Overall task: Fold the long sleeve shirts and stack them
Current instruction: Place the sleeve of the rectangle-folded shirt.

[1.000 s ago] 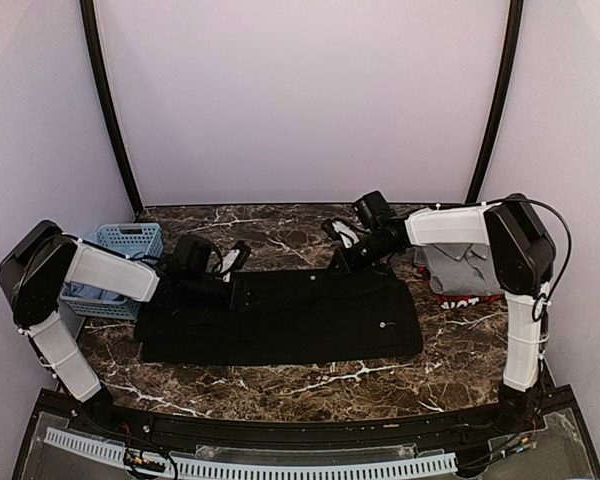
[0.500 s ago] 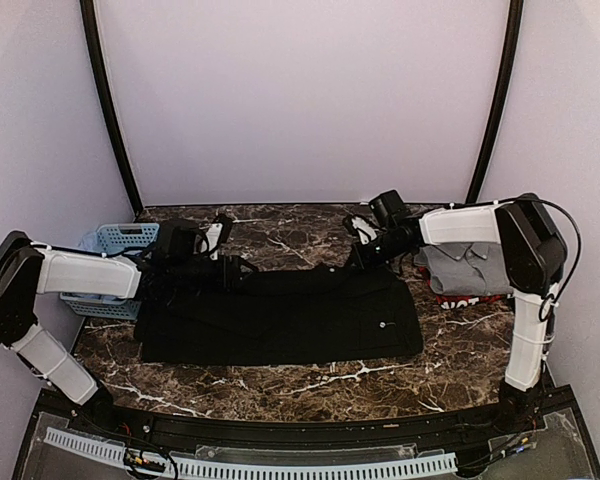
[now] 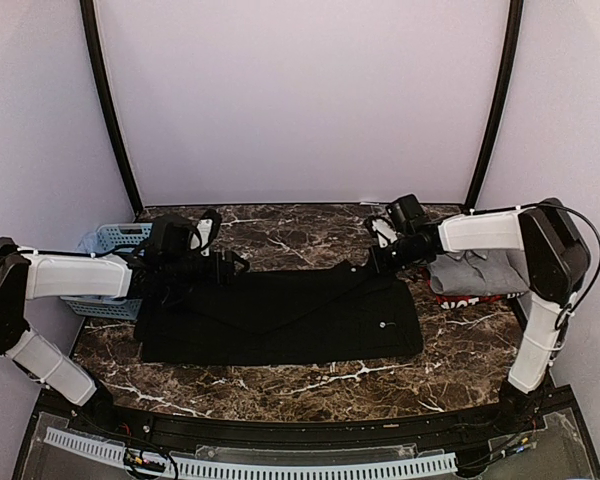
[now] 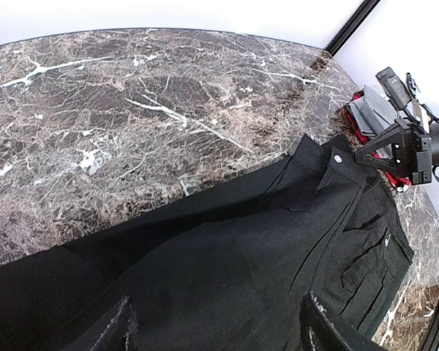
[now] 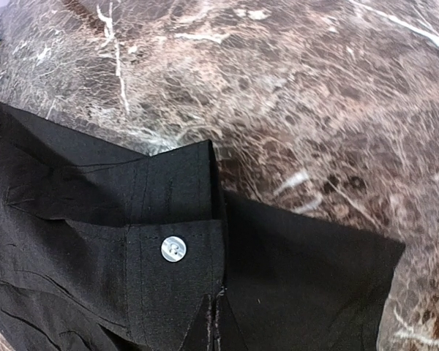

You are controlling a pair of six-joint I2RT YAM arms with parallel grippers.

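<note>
The right gripper [image 3: 380, 262], pressed together on a far fold of the black shirt [image 3: 280, 320], could drag the cloth crooked, because the left gripper [image 3: 230, 265] stands spread and holds nothing. The shirt lies wide, flat and slightly wrinkled across the table's [image 3: 280, 230] middle.

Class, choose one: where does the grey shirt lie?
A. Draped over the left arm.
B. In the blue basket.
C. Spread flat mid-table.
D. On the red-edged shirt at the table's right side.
D: the grey shirt rests on the red-edged shirt, to the right of the black shirt.
</note>
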